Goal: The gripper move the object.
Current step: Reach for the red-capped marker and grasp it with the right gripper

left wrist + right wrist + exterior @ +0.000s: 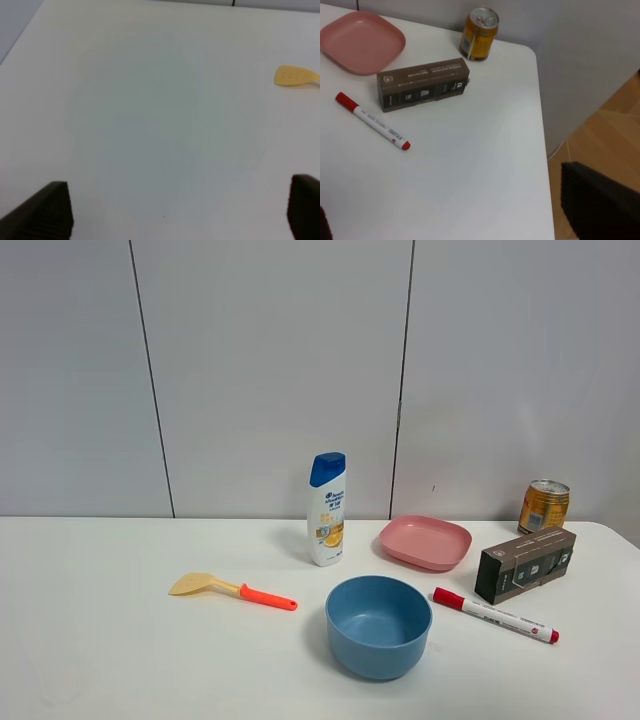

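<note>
Over on the left, the left claw [179,200] is hanging above the bare white desk [90,640], its dark fingers [47,212] standing wide apart with nothing between them. The beige plastic spatula with the orange-red handle [232,589] is lying at about 9 o'clock from the round blue plastic bowl [378,625]. Behind the bowl, at 11 o'clock, the white shampoo bottle with the blue cap [327,510] is standing upright, and the shallow pink square plate [425,542] is sitting at 1 o'clock.

Now the one that matters: the slim white whiteboard marker with red cap and red tail [495,615] is lying flat on the desk just beside the bowl at 3 o'clock, cap end nearest the bowl, untouched. The dark rectangular cardboard box [525,564] is lying at 1 o'clock from it, close but apart, and the gold drinks can [544,506] is standing further back.

The right claw [455,210] is hovering near the desk's right edge, spread wide and empty, well apart from the marker. By my reading nothing is done yet: approach, pinch, carry and release are all waiting.
</note>
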`<state>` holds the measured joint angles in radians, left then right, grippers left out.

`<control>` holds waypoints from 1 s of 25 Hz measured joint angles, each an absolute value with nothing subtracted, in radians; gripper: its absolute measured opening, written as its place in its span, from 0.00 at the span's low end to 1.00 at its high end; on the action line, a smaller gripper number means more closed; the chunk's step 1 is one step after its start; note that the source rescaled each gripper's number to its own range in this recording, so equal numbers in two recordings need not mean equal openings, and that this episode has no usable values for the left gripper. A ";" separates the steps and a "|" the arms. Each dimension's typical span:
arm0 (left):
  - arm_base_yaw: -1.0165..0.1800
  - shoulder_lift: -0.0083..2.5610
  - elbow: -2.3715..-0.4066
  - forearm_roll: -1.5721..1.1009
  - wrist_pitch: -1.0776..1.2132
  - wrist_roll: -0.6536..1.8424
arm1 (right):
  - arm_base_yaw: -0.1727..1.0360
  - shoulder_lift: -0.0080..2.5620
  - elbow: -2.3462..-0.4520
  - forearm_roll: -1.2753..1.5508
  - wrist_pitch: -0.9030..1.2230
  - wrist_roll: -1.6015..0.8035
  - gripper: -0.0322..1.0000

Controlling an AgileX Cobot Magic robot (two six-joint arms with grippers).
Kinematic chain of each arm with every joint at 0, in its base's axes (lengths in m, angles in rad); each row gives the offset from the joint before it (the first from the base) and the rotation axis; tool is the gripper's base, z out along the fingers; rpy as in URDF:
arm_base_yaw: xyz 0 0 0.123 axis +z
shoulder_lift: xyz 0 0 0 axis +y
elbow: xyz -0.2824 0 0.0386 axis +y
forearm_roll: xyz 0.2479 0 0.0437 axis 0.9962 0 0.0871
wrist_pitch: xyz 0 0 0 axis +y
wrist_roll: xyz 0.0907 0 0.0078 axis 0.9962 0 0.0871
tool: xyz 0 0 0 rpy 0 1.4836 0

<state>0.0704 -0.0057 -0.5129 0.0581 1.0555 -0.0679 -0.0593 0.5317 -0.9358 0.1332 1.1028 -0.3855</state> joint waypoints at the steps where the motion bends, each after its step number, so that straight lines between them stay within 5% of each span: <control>1: 0.070 -0.006 -0.513 0.058 1.056 -0.068 | -0.059 0.559 -0.944 0.143 1.102 -0.399 0.91; 18: 0.070 -0.006 -0.513 0.058 1.056 -0.068 | -0.058 0.900 -0.951 0.244 0.916 -0.461 0.91; 25: 0.070 -0.006 -0.513 0.058 1.056 -0.068 | 0.105 1.011 -0.951 0.168 0.793 -0.446 0.91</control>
<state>0.0704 -0.0057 -0.5129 0.0581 1.0555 -0.0679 0.1055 1.0108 -0.9511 0.1682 0.7934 -0.4459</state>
